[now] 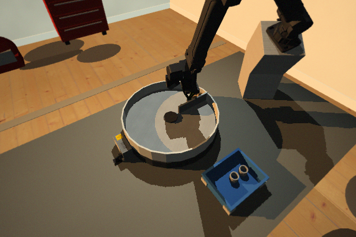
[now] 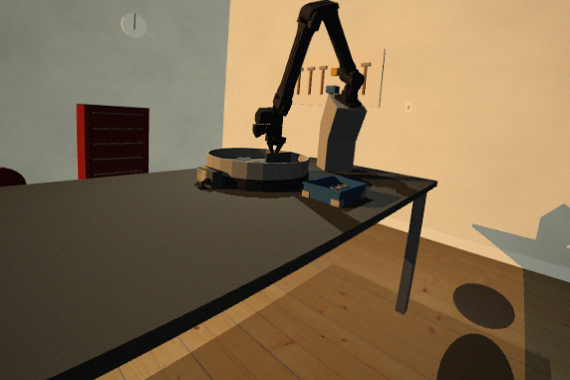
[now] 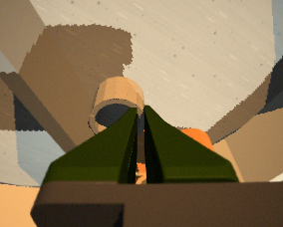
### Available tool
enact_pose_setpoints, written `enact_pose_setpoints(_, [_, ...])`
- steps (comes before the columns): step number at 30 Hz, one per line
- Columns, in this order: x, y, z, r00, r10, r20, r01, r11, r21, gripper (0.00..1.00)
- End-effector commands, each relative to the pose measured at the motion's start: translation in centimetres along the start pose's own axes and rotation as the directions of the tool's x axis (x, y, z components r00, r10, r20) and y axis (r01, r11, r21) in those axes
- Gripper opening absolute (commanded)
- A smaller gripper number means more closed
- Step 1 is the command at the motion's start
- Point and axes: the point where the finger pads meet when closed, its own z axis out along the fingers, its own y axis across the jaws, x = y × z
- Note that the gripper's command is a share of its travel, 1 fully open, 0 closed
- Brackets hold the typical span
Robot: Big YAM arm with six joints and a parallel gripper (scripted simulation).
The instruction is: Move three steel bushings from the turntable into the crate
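Note:
My gripper point(image 1: 188, 97) point(image 2: 274, 153) point(image 3: 141, 113) is low inside the turntable point(image 1: 149, 151) point(image 2: 249, 171), behind its grey divider point(image 1: 190, 103). In the wrist view its fingers are nearly together, a narrow gap between them. They appear shut on the right wall of a pale bushing point(image 3: 120, 89), one fingertip inside its hole. The bushing sits at the turntable surface; its lower right part is hidden. An orange piece point(image 3: 200, 137) shows partly behind the right finger. In the blue crate point(image 1: 249, 194) point(image 2: 321, 193) stand two bushings, one point(image 1: 231, 179) beside the other point(image 1: 240, 171).
A dark round hub point(image 1: 170, 117) stands at the turntable's centre. A small box with a yellow label point(image 1: 118, 137) is attached at the turntable's left side. The crate stands at the front right of the turntable. The arm's grey pedestal point(image 1: 258, 76) point(image 2: 339, 138) stands behind at the right.

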Motion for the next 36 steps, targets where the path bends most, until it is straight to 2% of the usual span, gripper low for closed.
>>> enact_pose_setpoints(1, [-0.6, 0.2, -1.0, 1.000, 0.003, 0.013, -0.003, 1.000, -0.010, 0.00])
enact_pose_setpoints(9, [-0.5, -0.1, -3.5, 1.000, 0.003, 0.014, -0.003, 1.000, -0.008, 0.00])
enact_pose_setpoints(11, [-0.5, -0.1, -3.5, 1.000, 0.003, 0.014, -0.003, 1.000, -0.008, 0.00])
enact_pose_setpoints(18, [-0.4, -0.2, -6.8, 1.000, 0.003, 0.014, -0.003, 1.000, -0.008, 0.00])
enact_pose_setpoints(23, [-0.3, -0.2, -8.3, 1.000, 0.003, 0.015, -0.003, 1.000, -0.008, 0.00])
enact_pose_setpoints(36, [-0.8, -0.2, -8.8, 1.000, -0.002, 0.026, 0.002, 1.000, -0.007, 0.00])
